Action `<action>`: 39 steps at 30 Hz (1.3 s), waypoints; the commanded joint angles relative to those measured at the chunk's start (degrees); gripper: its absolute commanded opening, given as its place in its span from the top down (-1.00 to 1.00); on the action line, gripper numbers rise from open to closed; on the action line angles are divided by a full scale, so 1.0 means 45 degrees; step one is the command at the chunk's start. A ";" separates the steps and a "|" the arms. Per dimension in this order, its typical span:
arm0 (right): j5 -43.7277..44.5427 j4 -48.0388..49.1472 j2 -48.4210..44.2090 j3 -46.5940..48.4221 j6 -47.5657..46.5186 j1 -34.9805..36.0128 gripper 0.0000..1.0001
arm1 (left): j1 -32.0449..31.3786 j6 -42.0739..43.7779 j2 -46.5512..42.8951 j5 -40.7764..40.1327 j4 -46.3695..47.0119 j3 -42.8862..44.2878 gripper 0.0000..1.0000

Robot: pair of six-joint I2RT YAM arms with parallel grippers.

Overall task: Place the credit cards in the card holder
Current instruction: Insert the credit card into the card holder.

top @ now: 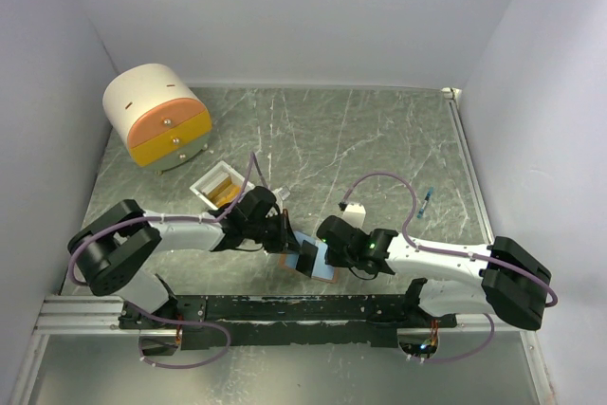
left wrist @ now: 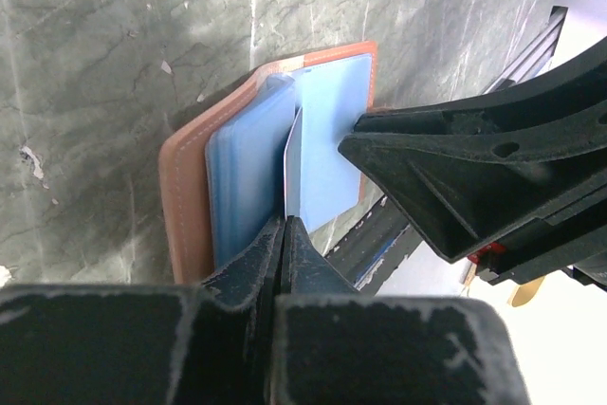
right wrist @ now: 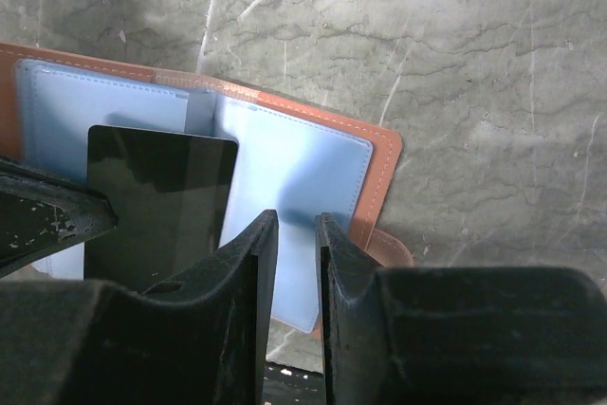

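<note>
Worktop (top: 379, 139) is green and veined, and both my arms meet over its near middle. The card holder (right wrist: 303, 168) sits there spread open, pale blue pockets facing my wrist cameras, salmon rim round the outside. My right tool (right wrist: 296, 225) rests on the face of the flap nearest it, jaws narrow with a gap between them. The dark card (right wrist: 161, 201) is clamped by its near edge in my left tool (left wrist: 285, 223), jaws fully closed on it, card over the blue lining close to the fold. I can't tell if its far edge is in a pocket yet.

Step, as I judge it: slide this card into a pocket. To do it well:
- line the leading edge up with the pocket slit
- lay the card shallow to the panel, not steep
- push slowly along the pocket
- right tool presses firm so the holder can't skid or fold shut
- release only once the card is seated

Risk: a corner snags the stitching and the card bows
</note>
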 commanded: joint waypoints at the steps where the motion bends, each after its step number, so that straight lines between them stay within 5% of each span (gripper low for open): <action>1: 0.0308 -0.0084 -0.0105 -0.0043 0.0153 0.0054 0.53 | -0.0073 0.0029 0.0347 -0.0061 0.0413 0.0291 0.86; 39: 0.0705 -0.1815 -0.0956 0.0141 0.1225 0.0054 0.52 | -0.0520 0.0504 0.0890 -0.1999 -0.0376 0.0647 0.87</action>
